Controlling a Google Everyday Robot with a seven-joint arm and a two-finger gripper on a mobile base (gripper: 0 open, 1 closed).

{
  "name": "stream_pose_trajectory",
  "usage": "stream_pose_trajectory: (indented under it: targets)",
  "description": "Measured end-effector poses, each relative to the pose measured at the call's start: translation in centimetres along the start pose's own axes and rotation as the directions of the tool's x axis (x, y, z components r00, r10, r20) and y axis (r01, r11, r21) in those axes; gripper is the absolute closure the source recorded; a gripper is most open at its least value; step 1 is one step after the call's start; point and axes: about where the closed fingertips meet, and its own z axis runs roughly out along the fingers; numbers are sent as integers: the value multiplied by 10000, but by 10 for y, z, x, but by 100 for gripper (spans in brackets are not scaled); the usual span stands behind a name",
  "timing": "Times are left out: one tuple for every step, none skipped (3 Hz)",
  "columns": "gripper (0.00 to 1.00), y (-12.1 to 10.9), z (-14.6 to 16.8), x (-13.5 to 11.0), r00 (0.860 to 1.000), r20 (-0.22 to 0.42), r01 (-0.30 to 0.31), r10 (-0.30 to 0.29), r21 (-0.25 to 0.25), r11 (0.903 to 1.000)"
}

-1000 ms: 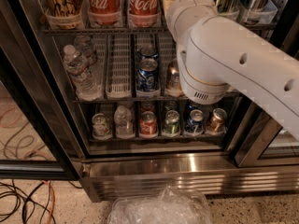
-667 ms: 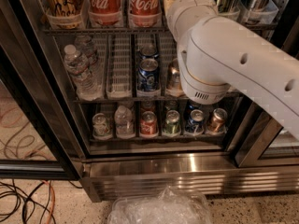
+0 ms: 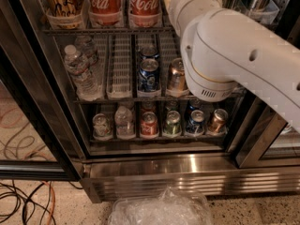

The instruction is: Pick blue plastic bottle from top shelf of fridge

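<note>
Large commercial fridge (image 3: 187, 172), dark door frames, wire racks, ribbed stainless-steel base along the bottom.

Thick white robot arm (image 3: 234, 55) comes in from the right edge, bends at a round joint over the middle rack, and runs up to the right part of the grey wire top shelf (image 3: 108, 30). The gripper is out of sight at the top edge, where the arm ends. It is shut; cannot tell whether it has hold of anything.

Blue plastic bottle: cannot pick it out for certain. The arm covers the top-shelf lane right of the two red Coca-Cola cans (image 3: 105, 1). At the shelf's left end stands a tall brown-filled bottle with dark lettering (image 3: 63, 1) in a clear tray, upper part cut off.

Middle rack: two clear water bottles (image 3: 79, 69) at the left edge, then a white ribbed lane tray (image 3: 121, 69), a blue can (image 3: 149, 74) and a copper can (image 3: 177, 74) just beside the arm joint.

Lowest rack: a row of short cans (image 3: 172, 123) along the front edge.

Floor: crumpled clear plastic bag (image 3: 159, 210) at the bottom edge, loose cables (image 3: 23, 200) in the bottom left corner.
</note>
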Motion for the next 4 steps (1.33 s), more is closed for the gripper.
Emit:
stream_pose_trajectory:
  targets:
    - [100, -2, -10, -29, 9987, 254, 438, -438, -7, 9990]
    - [100, -2, -25, -55, 9968, 332, 733, -729, -120, 9972]
    - [100, 8, -53, -50, 9914, -166, 1289, -1301, -609, 9898]
    - [100, 24, -83, -14, 9801, -990, 1566, -1722, -1486, 9764]
